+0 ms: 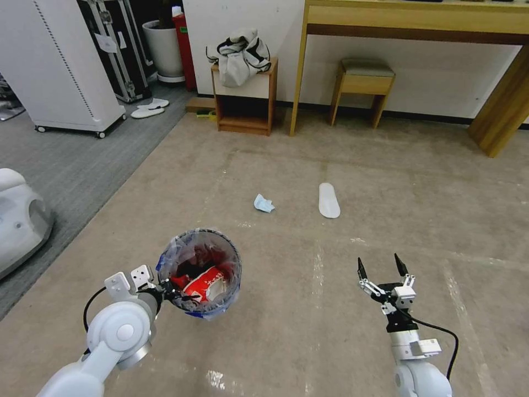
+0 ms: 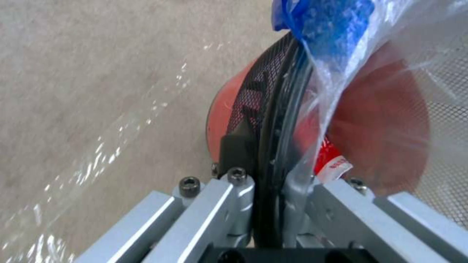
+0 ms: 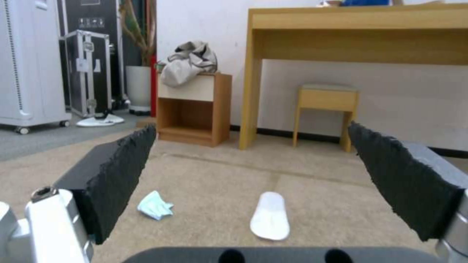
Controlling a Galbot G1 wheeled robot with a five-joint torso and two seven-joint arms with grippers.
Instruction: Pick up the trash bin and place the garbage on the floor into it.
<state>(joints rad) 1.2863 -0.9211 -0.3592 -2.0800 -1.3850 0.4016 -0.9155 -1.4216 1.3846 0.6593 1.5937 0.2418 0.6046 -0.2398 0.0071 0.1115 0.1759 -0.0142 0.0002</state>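
1. Your left gripper (image 1: 165, 291) is clamped on the near-left rim of the trash bin (image 1: 201, 273); in the left wrist view the fingers (image 2: 237, 146) pinch the black rim and the bag liner (image 2: 336, 40) together. The bin hangs off the floor (image 1: 308, 331) at near left.
2. The bin already holds a red-and-white carton (image 1: 205, 286) and red wrappers.
3. Your right gripper (image 1: 384, 268) is spread wide and empty, low at near right, pointing toward the far side.
4. Two pieces lie ahead on the carpet, well apart from both grippers: the light blue face mask (image 1: 264, 203) at centre, and the white slipper (image 1: 328, 199) just to its right.
5. Risk: the grip is on one edge only, over slippery plastic. A quick swing or drive could let the bin tilt, slide out, or spill its load.
6. Risk: the slipper lies flat against the pile. Come down too shallow and the pads may skate over it; too deep and they dig into the carpet.
7. Risk: the mask is crumpled and light. A pinch at one edge could drop it short of the bin.
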